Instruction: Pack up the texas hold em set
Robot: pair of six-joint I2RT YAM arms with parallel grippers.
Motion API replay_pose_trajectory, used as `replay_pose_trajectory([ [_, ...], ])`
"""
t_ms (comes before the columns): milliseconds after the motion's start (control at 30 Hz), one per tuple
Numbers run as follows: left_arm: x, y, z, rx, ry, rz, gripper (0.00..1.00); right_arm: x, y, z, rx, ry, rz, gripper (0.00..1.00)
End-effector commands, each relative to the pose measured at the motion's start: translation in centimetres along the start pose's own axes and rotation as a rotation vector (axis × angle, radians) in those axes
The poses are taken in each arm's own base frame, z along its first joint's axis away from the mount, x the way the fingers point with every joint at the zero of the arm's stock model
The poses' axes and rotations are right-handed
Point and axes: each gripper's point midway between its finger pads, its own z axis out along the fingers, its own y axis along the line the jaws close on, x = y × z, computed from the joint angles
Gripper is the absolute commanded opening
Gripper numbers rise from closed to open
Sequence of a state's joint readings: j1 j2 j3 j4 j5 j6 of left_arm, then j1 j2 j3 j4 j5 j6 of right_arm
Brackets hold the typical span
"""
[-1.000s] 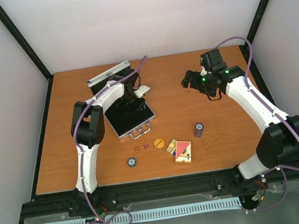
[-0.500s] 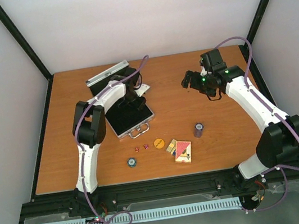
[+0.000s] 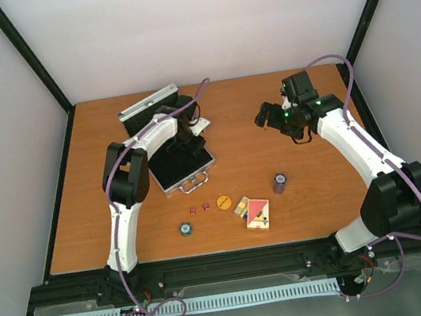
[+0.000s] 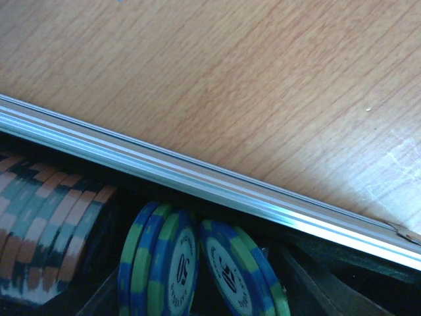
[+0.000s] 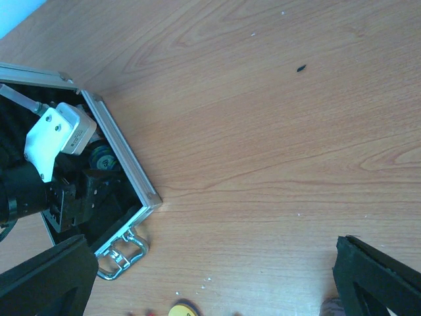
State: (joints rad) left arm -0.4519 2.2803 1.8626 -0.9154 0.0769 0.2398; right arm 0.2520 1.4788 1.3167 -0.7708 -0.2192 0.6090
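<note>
case (image 3: 183, 162): open on the far left part of the surface (image 3: 123, 212), lid (image 3: 148, 104) tipped back, handle (image 3: 194, 182) facing the arms.
already packed: blue-green chips (image 4: 164, 263) stand on edge just inside the aluminium rim (image 4: 197, 179), with an orange-grey chip row (image 4: 46, 227) beside them.
still loose: chip stack (image 3: 280, 183), orange button (image 3: 223, 202), red dice (image 3: 193, 210), a lone blue chip (image 3: 185, 228) and card decks (image 3: 256, 213), all on the surface nearer the arms than the case.
left tool (image 3: 186, 139): down inside the case over the chips. its fingers are out of its own camera's view and too small from above, so i cannot tell whether it holds anything, though it stands about half open.
right tool (image 5: 210, 283): jaws spread wide, empty, hanging over bare surface to the right of the case.
risk 1: the two blue-green groups lean apart. a crooked lift or a brush from the left tool could topple them out of their slot.
risk 2: the case looks light and nothing pins it. drag from the left tool would slide it, and later drops would then miss.
change from a second ago: case and lid sit slightly further left and the left arm has shifted with them. the right arm and the loose pieces are unchanged.
</note>
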Motion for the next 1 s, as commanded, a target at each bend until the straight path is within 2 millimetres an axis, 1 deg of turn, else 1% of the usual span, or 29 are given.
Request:
replay_pose_trajectory([
  [0,-0.4,1.5,-1.2,-0.076,-0.015,-0.019,0.53,-0.1,-0.1,-0.2,-0.006,-0.007,-0.005,1.0],
  [267,-0.7,1.8,-2.6,-0.102,-0.038,-0.021,0.55,0.0,-0.2,-0.4,-0.003,-0.007,-0.008,1.0],
  [467,-0.5,2.4,-3.3,-0.139,-0.039,-0.024,0.57,0.2,-0.3,-0.4,-0.001,-0.004,-0.007,1.0],
  [967,-0.8,3.4,-4.2,-0.204,-0.057,-0.027,0.59,0.6,-0.6,-0.6,0.001,0.001,-0.008,1.0],
])
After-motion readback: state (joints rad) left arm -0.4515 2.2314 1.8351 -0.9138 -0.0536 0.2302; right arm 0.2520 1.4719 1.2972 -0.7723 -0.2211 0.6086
